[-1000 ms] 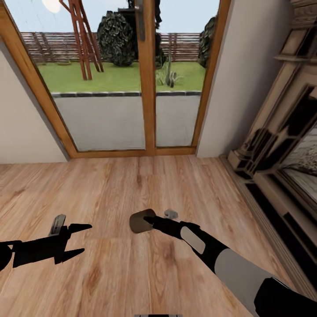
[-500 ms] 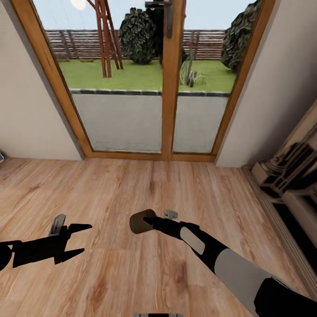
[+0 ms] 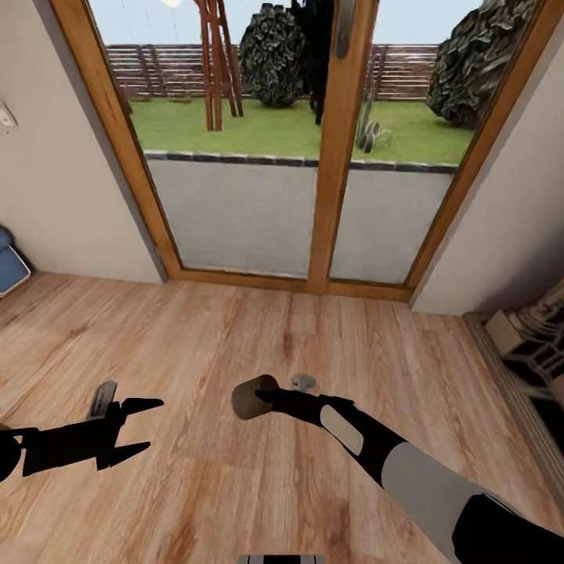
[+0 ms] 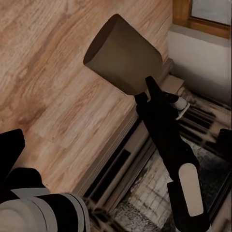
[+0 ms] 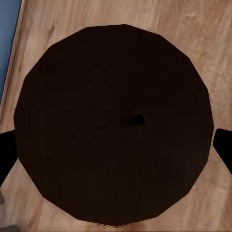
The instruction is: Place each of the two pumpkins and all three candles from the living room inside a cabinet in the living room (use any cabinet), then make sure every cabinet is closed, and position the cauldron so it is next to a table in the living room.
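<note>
Before the glass door [image 3: 313, 149], the right gripper [image 3: 262, 395] fingers pinch a candle [image 3: 249, 396]; the left gripper [image 3: 139, 427] fingers are spread.

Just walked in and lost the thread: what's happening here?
The right gripper is shut on a short, squat beige-grey candle, carried above the wooden floor in front of glass patio doors. The left gripper hangs open and empty. The robot appears to be in transit with the candle.

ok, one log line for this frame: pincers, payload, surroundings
right pincer: shut on candle, held above wood floor | left pincer: open, empty | ahead: glass patio door
</note>
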